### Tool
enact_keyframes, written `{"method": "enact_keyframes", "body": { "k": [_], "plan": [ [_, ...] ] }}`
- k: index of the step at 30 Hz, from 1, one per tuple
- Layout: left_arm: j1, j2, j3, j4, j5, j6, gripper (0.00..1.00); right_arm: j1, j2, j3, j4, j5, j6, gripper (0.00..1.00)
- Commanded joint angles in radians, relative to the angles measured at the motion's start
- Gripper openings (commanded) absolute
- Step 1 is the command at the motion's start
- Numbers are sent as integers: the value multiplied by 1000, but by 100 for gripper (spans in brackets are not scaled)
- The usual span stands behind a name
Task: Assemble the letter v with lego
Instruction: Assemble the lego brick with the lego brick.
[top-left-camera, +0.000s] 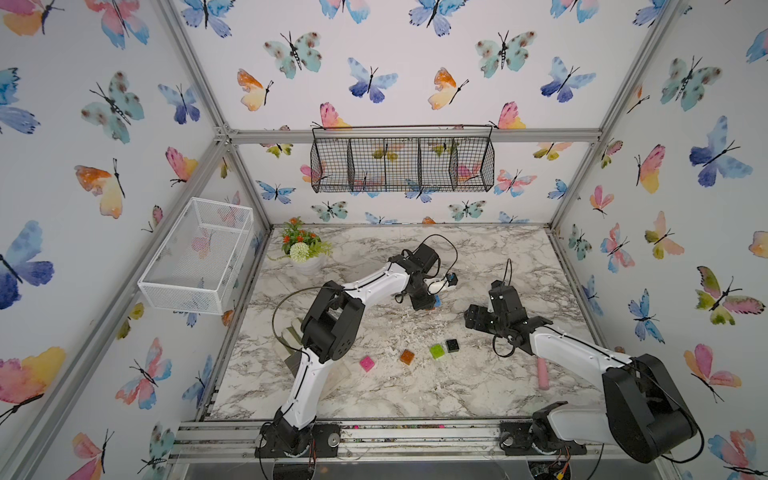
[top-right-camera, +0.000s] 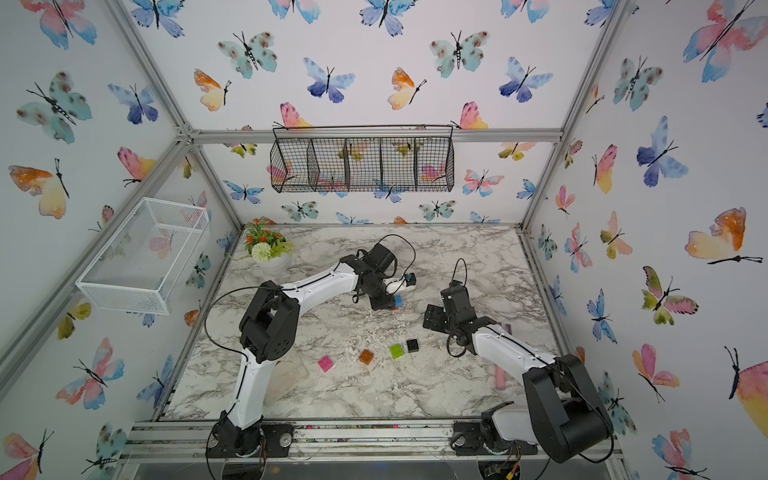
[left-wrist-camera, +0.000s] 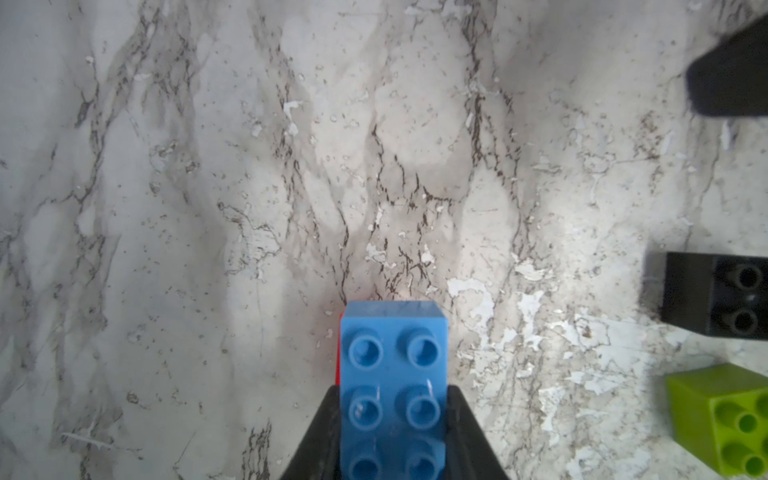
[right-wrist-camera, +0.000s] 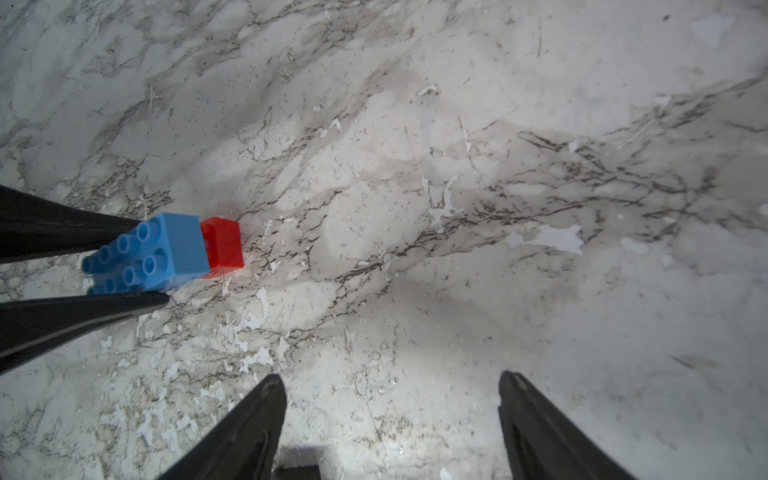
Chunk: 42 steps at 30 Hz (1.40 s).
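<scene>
My left gripper (left-wrist-camera: 394, 388) is shut on the long blue brick (left-wrist-camera: 394, 365), gripping its two long sides with the studs facing the left wrist camera. A red brick (right-wrist-camera: 224, 245) is stuck to the blue brick's (right-wrist-camera: 166, 249) underside, close to the marble top. In both top views this pair (top-left-camera: 436, 301) sits mid-table. My right gripper (right-wrist-camera: 390, 378) hovers open and empty to its right, also seen in a top view (top-left-camera: 478, 318). Loose pink (top-left-camera: 367, 363), orange (top-left-camera: 407, 356), lime-green (top-left-camera: 436, 351) and black (top-left-camera: 452, 345) bricks lie in a row nearer the front.
A pink-handled scraper (top-left-camera: 542, 374) lies at the right, by the right arm. A potted plant (top-left-camera: 303, 249) stands at the back left corner. A white wire basket (top-left-camera: 195, 257) hangs on the left wall and a black one (top-left-camera: 403, 160) on the back wall.
</scene>
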Motion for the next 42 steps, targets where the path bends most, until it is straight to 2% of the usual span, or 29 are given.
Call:
{"method": "enact_keyframes", "body": {
  "k": [1,17,25,42],
  "plan": [
    [2,38,17,-28,-14,19,8,-8,13,-6,14,-19,-3,84],
    [4,94,45,-33,-13,30,6,-8,6,-15,14,-20,-12,85],
    [4,132,68,-101,-15,58,3,-9,15,-7,13,-21,-19,84],
    [5,162,16,-113,-78,49,2,-30,1,-47,112,-106,18,84]
  ]
}}
